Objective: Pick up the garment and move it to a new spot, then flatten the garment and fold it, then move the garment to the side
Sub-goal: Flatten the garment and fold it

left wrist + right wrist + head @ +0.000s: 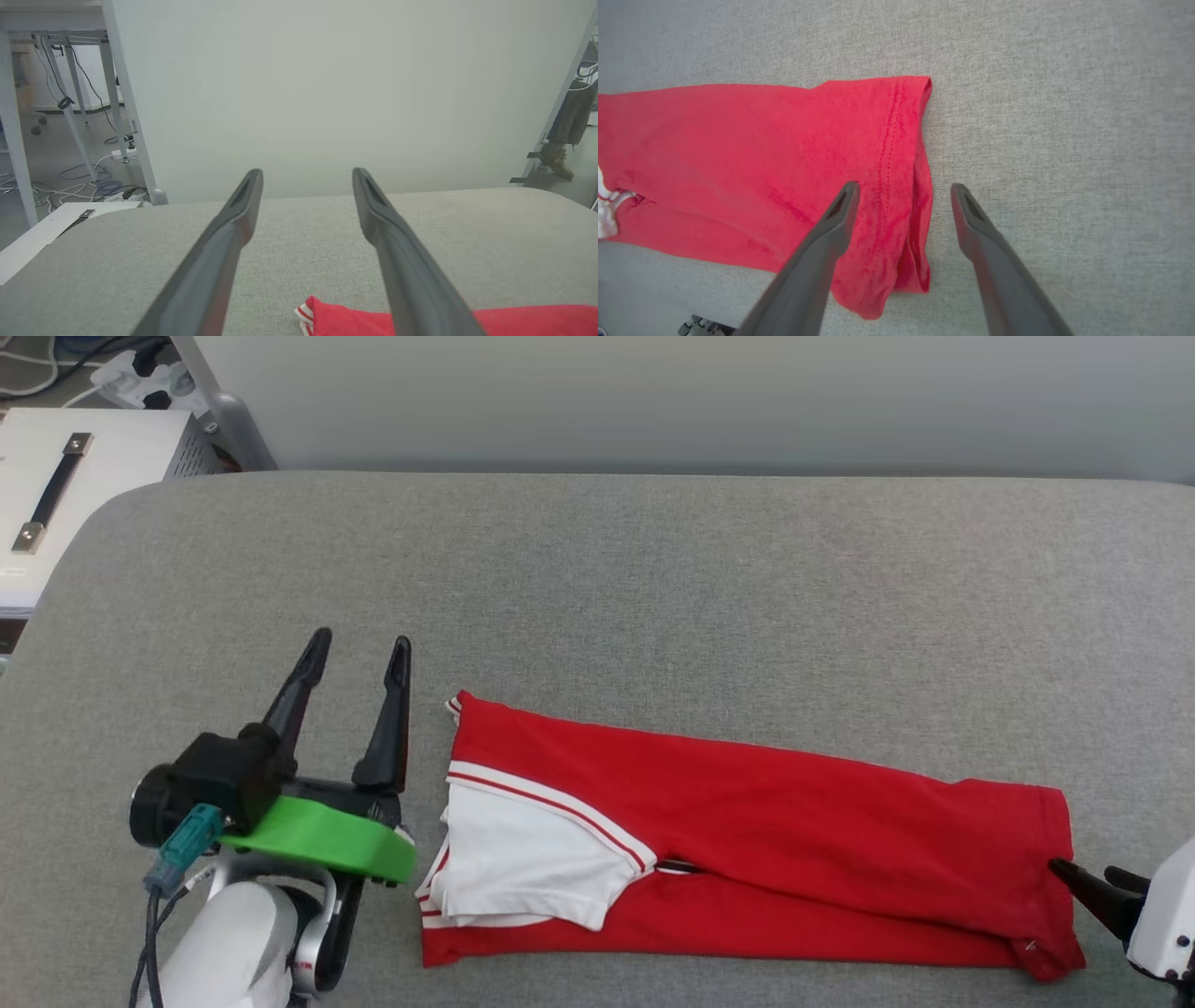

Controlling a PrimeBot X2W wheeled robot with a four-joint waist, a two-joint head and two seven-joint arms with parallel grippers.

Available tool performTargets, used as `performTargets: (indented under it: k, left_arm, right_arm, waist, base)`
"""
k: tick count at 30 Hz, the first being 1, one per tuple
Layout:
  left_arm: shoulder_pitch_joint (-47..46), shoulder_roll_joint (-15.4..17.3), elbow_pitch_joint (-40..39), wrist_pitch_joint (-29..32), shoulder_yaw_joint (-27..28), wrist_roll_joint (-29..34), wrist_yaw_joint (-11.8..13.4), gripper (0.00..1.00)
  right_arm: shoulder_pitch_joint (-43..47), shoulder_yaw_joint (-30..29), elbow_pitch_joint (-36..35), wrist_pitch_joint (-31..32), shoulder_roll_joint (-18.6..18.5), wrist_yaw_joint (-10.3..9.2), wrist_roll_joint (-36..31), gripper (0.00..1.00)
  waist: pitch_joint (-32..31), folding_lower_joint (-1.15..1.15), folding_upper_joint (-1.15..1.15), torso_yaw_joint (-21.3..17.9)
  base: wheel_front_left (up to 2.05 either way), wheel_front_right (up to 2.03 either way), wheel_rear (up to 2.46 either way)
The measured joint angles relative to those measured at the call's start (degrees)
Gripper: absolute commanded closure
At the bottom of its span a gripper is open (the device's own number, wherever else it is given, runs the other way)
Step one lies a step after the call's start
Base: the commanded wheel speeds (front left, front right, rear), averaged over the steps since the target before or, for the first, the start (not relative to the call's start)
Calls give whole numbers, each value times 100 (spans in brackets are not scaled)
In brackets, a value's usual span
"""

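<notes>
Lying folded lengthwise on the grey surface [653,569], the garment [747,821] is ungripped; the left gripper [362,639] gapes wide beside its sleeve end, the right gripper [904,185] wide at its hem

The garment [747,821] is soft, matt knit cloth with a stitched hem — under it the table [653,569] wears a coarse grey weave. The left gripper [361,637] has fingers [387,728] of matt dark plastic; the green bracket [322,845] at lower left is smooth plastic, faintly glossy.

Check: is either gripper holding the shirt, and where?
Nothing is held. Left gripper open beside the garment, at its sleeve end; right gripper open astride its hem.
</notes>
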Motion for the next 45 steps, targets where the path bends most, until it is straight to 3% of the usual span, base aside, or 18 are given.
performTargets:
  k: [5,12,19,26,27,29,30,31,32,45]
  left_arm:
    - [405,-486,-176,-1,687,923,-402,0]
    - [572,-976,-30,-1,1180,1477,-981,0]
    - [575,-1265,74,-1,1440,1761,-1196,0]
    - [571,-1323,110,-1,1506,1803,-1215,0]
    - [570,-1322,114,-1,1492,1803,-1222,0]
    - [570,-1313,138,-1,1458,1804,-1239,0]
    - [570,-1301,158,-1,1438,1814,-1239,0]
    - [570,-1285,182,-1,1421,1825,-1239,0]
    - [570,-1276,208,-1,1413,1826,-1239,0]
    - [610,-1237,335,-1,1397,1822,-1239,0]
  right_arm:
    - [12,-450,-48,474,404,-1,-432,0]
    - [12,-781,-37,739,732,0,-901,0]
    - [-2,-857,69,790,845,-1,-1046,0]
    - [-28,-694,110,792,920,-9,-1011,0]
    - [-35,-660,115,795,924,-10,-968,6]
    - [-46,-564,119,792,924,-11,-929,55]
    - [-53,-503,114,782,922,-12,-915,67]
    - [-55,-445,118,735,926,-11,-892,89]
    - [-56,-397,124,671,935,-11,-873,100]
    - [-51,90,412,-124,778,-1,-514,100]
  waist:
    - [137,0,0,75]
    - [315,0,0,199]
    - [488,0,0,291]
    - [573,0,0,312]
    - [569,0,0,310]
    - [550,0,0,306]
    - [540,0,0,303]
    - [527,0,0,299]
    - [514,0,0,293]
    - [174,0,0,165]
  base:
    - [0,0,0]
    - [0,0,0]
    - [0,0,0]
    - [0,0,0]
    - [0,0,0]
    - [0,0,0]
    - [0,0,0]
    - [0,0,0]
    - [0,0,0]
    - [0,0,0]
